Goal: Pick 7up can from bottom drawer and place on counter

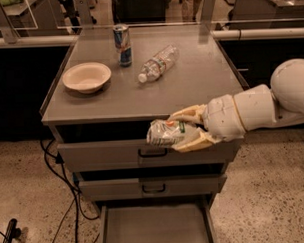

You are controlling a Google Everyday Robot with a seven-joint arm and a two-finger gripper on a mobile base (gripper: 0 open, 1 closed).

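End effector [176, 131] grips 7up can [162, 133] at front edge of grey counter [191, 87].

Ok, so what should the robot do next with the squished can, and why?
Probably lift it a little higher. The gripper is shut on the 7up can, which hangs in front of the top drawer front, just below the counter edge. It likely needs to clear that edge before moving over the counter.
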